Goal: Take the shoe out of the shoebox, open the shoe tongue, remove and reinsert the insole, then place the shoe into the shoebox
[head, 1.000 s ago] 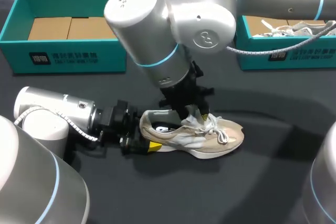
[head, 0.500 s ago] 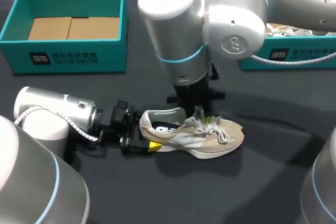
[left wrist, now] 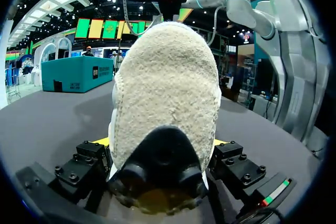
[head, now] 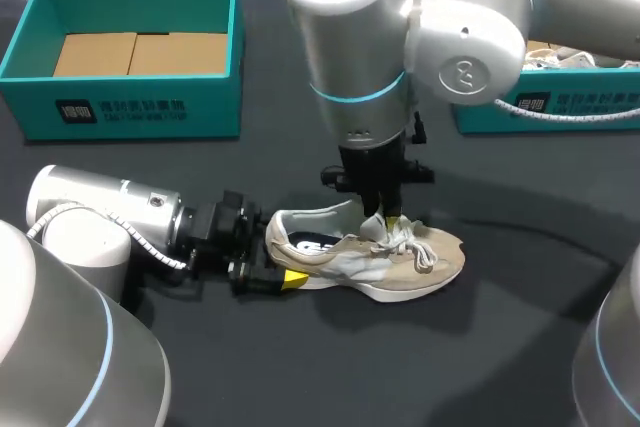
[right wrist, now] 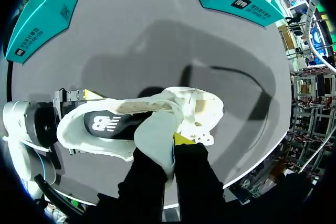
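The left gripper (head: 272, 259) is clamping the shoe (head: 425, 265) at the heel, jaws wide, while the right gripper (right wrist: 169, 148) is pinching the tongue (right wrist: 155, 132) tightly.

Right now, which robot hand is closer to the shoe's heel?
Left. The left gripper clamps the heel from both sides; the right gripper pinches the tongue, farther along the shoe.

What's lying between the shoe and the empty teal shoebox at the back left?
Nothing visible: the table between the shoe and the shoebox is bare. The left tool clamps the heel, and the right tool pinches the tongue.
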